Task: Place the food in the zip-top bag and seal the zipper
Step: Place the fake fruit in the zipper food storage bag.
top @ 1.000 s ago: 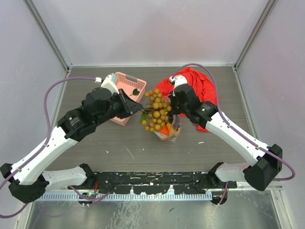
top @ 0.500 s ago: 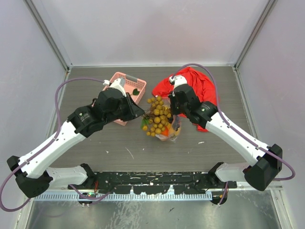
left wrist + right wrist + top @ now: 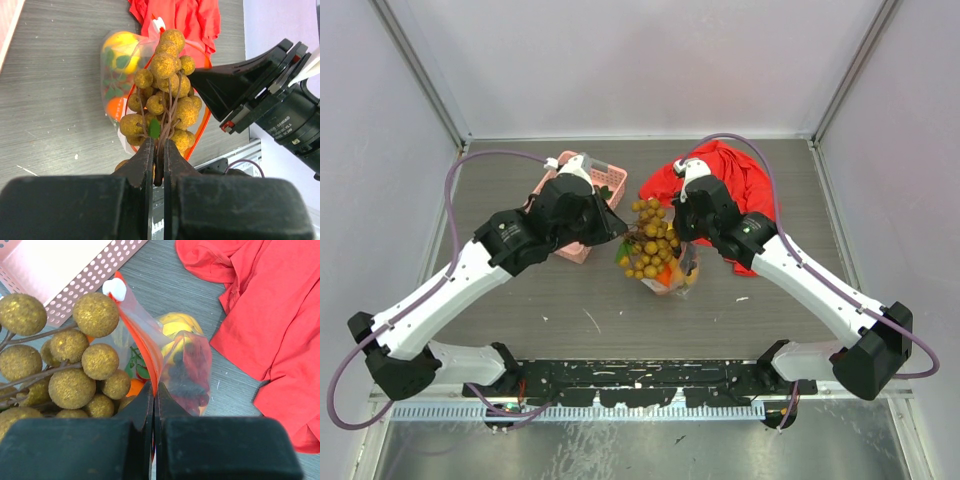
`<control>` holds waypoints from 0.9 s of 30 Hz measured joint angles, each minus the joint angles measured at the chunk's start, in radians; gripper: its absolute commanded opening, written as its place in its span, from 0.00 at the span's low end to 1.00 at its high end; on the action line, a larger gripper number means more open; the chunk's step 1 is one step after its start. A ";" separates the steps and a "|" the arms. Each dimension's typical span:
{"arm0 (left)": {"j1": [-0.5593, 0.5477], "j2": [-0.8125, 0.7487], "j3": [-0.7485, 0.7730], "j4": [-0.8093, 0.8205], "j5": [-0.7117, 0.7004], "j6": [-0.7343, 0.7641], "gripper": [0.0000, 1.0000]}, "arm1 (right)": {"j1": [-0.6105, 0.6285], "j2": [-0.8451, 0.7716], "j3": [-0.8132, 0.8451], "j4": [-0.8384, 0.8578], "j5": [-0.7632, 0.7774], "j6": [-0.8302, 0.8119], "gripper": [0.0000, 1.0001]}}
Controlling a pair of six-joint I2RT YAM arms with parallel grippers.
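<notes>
Left pincer (image 3: 159, 151) pinches the berry bunch (image 3: 167, 92) by its stems, hanging it at the mouth of the zip-top bag (image 3: 195, 365) on the worktop (image 3: 50, 100). Right pincer (image 3: 153, 390) pinches the zipper (image 3: 138, 330) edge and lifts it, seemingly to hold the mouth open.

Left arm (image 3: 440, 295), right arm (image 3: 810, 285): wearing white shells, black joints; purple cables (image 3: 450, 187) trailing; left gripper (image 3: 159, 146) showing black fingers.

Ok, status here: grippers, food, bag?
Left gripper shut on berry bunch stems, bunch at the zip-top bag mouth. Right gripper shut on zipper edge. Orange and yellow fruit inside bag. Red cloth beside bag, not blocking.
</notes>
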 measured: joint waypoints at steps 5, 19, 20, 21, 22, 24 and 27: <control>-0.003 0.048 0.051 -0.019 -0.023 0.015 0.00 | 0.000 0.000 0.000 0.003 -0.015 0.005 0.01; -0.139 0.027 0.055 -0.026 -0.006 0.137 0.00 | 0.000 0.000 0.000 0.002 0.024 0.014 0.01; -0.141 0.022 0.055 -0.026 -0.002 0.146 0.00 | 0.000 0.000 0.000 0.002 0.029 0.015 0.01; -0.141 0.019 0.055 -0.027 -0.001 0.154 0.00 | 0.000 0.000 0.000 0.002 0.032 0.015 0.01; -0.141 0.019 0.055 -0.028 -0.001 0.158 0.00 | 0.000 0.000 0.000 0.002 0.032 0.015 0.01; -0.141 0.031 0.061 -0.040 -0.001 0.163 0.00 | 0.000 0.000 0.000 0.002 0.031 0.017 0.01; -0.141 0.082 0.104 -0.069 0.000 0.167 0.00 | 0.000 0.000 0.000 0.002 0.031 0.017 0.01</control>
